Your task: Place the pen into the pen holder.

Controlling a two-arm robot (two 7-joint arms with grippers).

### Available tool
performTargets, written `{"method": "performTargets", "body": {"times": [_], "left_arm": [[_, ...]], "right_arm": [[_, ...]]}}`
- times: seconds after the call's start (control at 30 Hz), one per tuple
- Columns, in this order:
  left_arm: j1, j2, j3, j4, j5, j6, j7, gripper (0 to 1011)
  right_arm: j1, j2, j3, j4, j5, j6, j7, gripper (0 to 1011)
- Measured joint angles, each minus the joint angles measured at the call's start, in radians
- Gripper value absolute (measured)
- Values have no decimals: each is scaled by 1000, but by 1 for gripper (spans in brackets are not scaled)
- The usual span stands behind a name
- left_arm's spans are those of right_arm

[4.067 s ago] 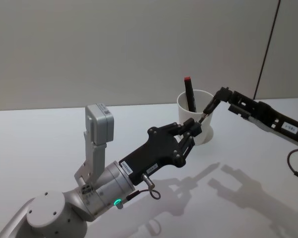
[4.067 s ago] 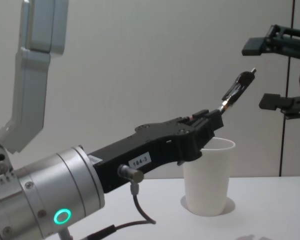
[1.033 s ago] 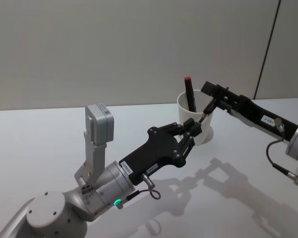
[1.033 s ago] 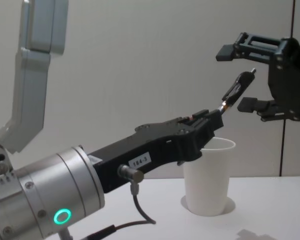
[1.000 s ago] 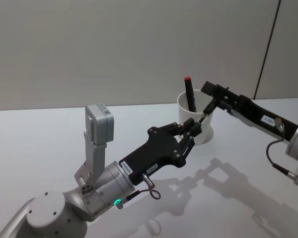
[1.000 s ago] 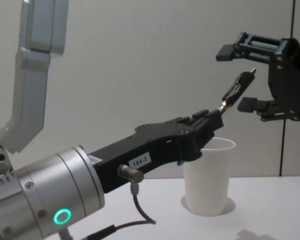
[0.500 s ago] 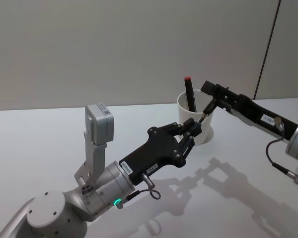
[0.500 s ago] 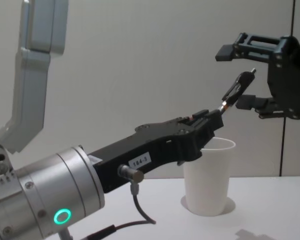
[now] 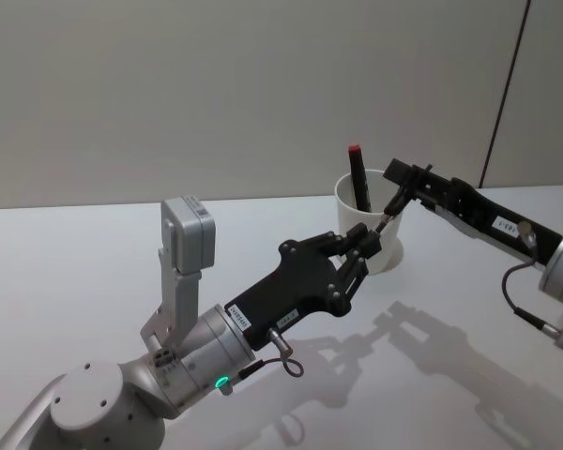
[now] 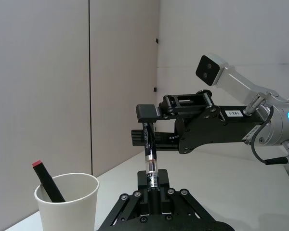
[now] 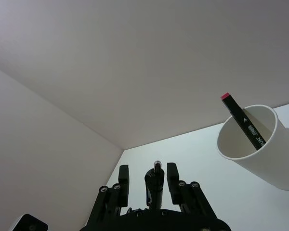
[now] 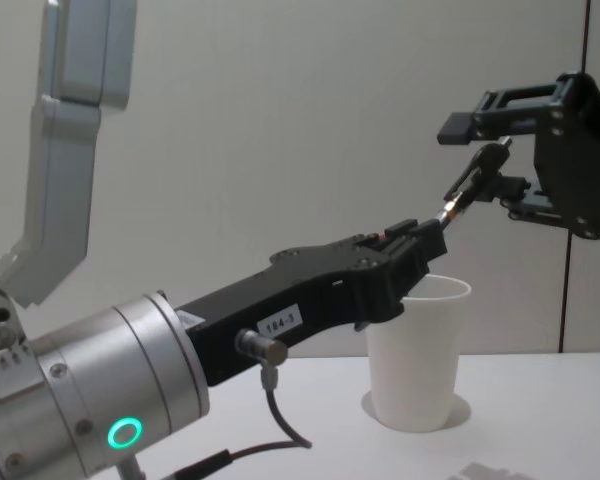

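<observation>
Left gripper (image 12: 420, 240): clamped on the pen's lower end, above the cup's rim.
Pen (image 10: 150, 153): tilted, tip between the right gripper's (image 12: 490, 155) parted fingers.
Cup (image 9: 371, 234): toward the tabletop's (image 9: 94, 272) far edge, holding a red-capped marker (image 9: 357, 178).

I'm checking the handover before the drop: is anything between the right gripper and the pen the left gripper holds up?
Nothing visible. The right gripper already brackets the upper end of the pen, which the left gripper clamps at its lower end.
</observation>
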Motion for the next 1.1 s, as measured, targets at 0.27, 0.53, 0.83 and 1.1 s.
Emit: {"method": "performTargets", "body": {"times": [0.27,0.53,0.83,1.1], "left_arm": [[0,0,0,0,0,0,0,128],[0,0,0,0,0,0,0,128],[0,0,0,0,0,0,0,128],[0,0,0,0,1,1,1,283]], "right_arm": [[1,1,-1,0,1,-1,0,272],[1,1,-2,0,1,-2,0,184],[1,1,-2,0,1,-2,0,185],[1,1,-2,-1,1,-1,1,184]]}}
